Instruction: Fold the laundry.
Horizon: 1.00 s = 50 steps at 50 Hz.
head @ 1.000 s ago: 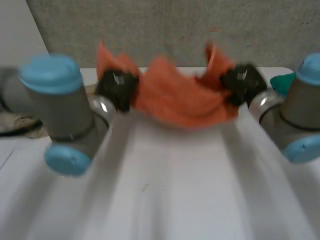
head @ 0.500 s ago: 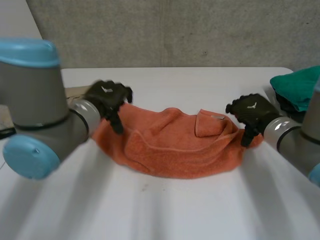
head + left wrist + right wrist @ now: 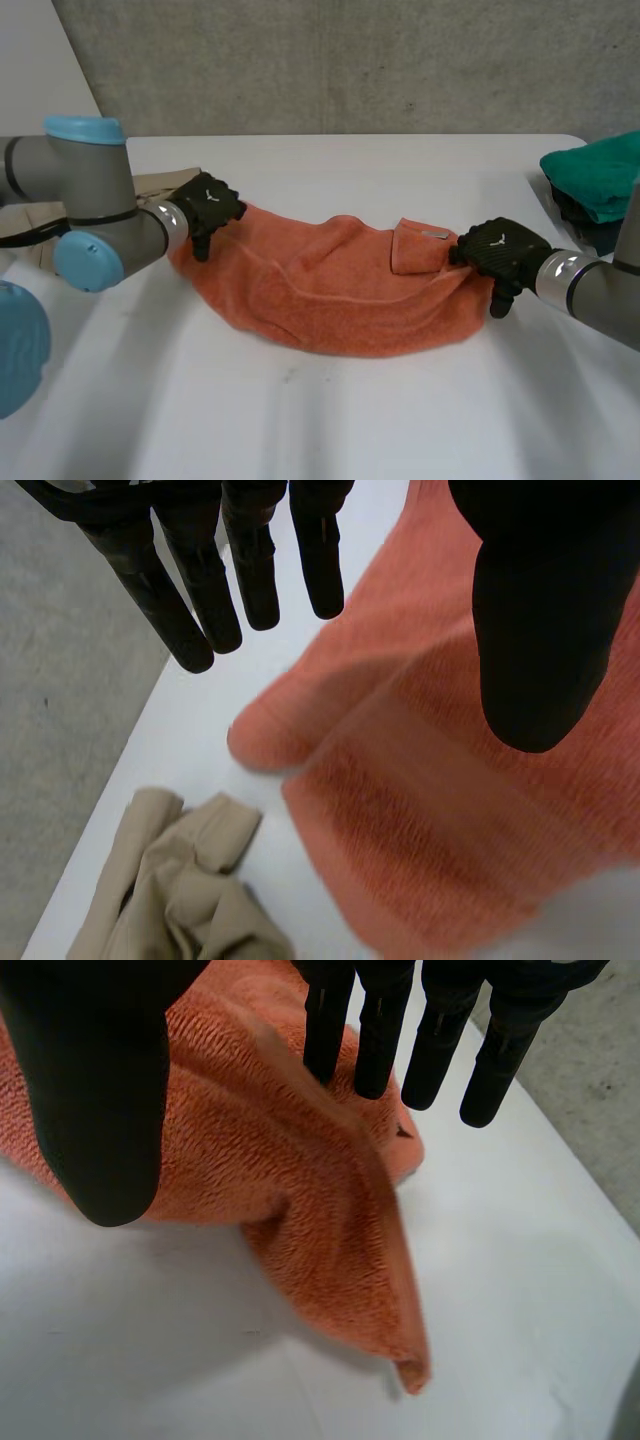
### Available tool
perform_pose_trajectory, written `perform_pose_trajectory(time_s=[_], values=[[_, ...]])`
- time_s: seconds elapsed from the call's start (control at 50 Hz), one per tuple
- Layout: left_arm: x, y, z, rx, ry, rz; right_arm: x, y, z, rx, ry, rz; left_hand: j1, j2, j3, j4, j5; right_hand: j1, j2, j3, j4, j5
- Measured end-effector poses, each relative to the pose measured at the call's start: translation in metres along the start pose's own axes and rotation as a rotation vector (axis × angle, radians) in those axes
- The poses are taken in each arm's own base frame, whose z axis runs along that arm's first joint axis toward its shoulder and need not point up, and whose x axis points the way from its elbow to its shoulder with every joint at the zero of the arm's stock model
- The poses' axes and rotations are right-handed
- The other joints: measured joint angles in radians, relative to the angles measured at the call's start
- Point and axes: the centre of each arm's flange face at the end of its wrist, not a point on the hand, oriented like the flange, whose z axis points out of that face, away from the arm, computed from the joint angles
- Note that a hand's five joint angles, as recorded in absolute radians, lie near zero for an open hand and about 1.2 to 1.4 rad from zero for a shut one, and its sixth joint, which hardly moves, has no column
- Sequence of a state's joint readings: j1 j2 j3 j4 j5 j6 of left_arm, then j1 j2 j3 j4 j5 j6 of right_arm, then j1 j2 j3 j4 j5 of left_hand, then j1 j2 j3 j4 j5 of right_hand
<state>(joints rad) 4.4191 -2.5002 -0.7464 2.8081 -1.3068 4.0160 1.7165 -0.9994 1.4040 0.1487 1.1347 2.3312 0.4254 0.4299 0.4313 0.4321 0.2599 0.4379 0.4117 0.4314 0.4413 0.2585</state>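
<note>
Now our orange towel point(image 3: 340, 295) lies long from left to right on the white surface point(image 3: 330, 430). Our left hand point(image 3: 208, 205) is over its left end, our right hand point(image 3: 500, 250) over its right end. Both hands have straight fingers and hold nothing.
</note>
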Motion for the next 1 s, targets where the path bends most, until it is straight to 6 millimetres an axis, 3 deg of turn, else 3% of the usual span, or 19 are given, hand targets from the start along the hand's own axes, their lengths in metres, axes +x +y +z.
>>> perform_pose_trajectory(time_s=[0.14, 0.24, 0.26, 0.3, 0.32, 0.34, 0.5, 0.58, 0.68, 0.84, 0.92, 1.0], values=[[-0.001, 0.018, 0.017, -0.069, -0.039, 0.022, -0.007, 0.006, 0.011, 0.015, 0.003, 0.011, 0.000, 0.000, 0.000, 0.001, 0.001, 0.090, 0.103, 0.087, 0.081, 0.094], [0.000, 0.025, 0.022, -0.092, -0.038, 0.019, -0.009, 0.007, 0.016, 0.034, 0.012, 0.008, 0.019, 0.019, 0.015, 0.019, 0.018, 0.438, 0.482, 0.455, 0.453, 0.425], [0.001, 0.027, 0.023, -0.098, -0.033, 0.016, -0.010, 0.007, 0.017, 0.040, 0.015, 0.006, 0.157, 0.132, 0.132, 0.135, 0.132, 0.570, 0.631, 0.600, 0.595, 0.585], [0.002, 0.028, 0.024, -0.103, -0.025, 0.012, -0.010, 0.007, 0.018, 0.047, 0.022, 0.003, 0.459, 0.423, 0.398, 0.402, 0.392, 0.637, 0.731, 0.704, 0.701, 0.687], [0.002, 0.028, 0.024, -0.107, -0.019, 0.009, -0.009, 0.007, 0.018, 0.050, 0.028, 0.003, 0.482, 0.444, 0.419, 0.424, 0.414, 0.637, 0.758, 0.734, 0.735, 0.709], [0.003, 0.028, 0.024, -0.111, -0.014, 0.006, -0.009, 0.007, 0.018, 0.051, 0.033, 0.003, 0.720, 0.669, 0.663, 0.669, 0.660, 0.637, 0.759, 0.744, 0.745, 0.712], [0.000, 0.031, 0.020, -0.149, -0.012, -0.006, -0.002, -0.003, 0.002, 0.052, 0.060, 0.009, 0.736, 0.757, 0.751, 0.759, 0.730, 0.637, 0.759, 0.748, 0.749, 0.713], [-0.015, 0.027, 0.008, -0.181, -0.055, -0.024, 0.006, -0.010, -0.014, 0.031, 0.065, 0.016, 0.736, 0.761, 0.754, 0.760, 0.730, 0.637, 0.759, 0.748, 0.749, 0.722], [-0.034, 0.011, -0.026, -0.209, -0.096, -0.078, 0.016, -0.015, -0.036, -0.030, 0.048, 0.006, 0.736, 0.761, 0.754, 0.760, 0.730, 0.637, 0.759, 0.748, 0.749, 0.722], [-0.028, 0.001, -0.091, -0.288, -0.036, -0.130, 0.014, -0.016, -0.071, -0.204, -0.101, -0.045, 0.736, 0.761, 0.755, 0.760, 0.730, 0.637, 0.759, 0.748, 0.749, 0.740], [-0.018, 0.008, -0.103, -0.331, 0.013, -0.102, 0.008, -0.012, -0.078, -0.287, -0.190, -0.084, 0.736, 0.764, 0.759, 0.764, 0.730, 0.637, 0.759, 0.748, 0.749, 0.741], [-0.016, 0.014, -0.095, -0.336, 0.024, -0.070, 0.010, -0.008, -0.067, -0.317, -0.191, -0.128, 0.736, 0.764, 0.759, 0.764, 0.730, 0.637, 0.759, 0.748, 0.749, 0.741]])
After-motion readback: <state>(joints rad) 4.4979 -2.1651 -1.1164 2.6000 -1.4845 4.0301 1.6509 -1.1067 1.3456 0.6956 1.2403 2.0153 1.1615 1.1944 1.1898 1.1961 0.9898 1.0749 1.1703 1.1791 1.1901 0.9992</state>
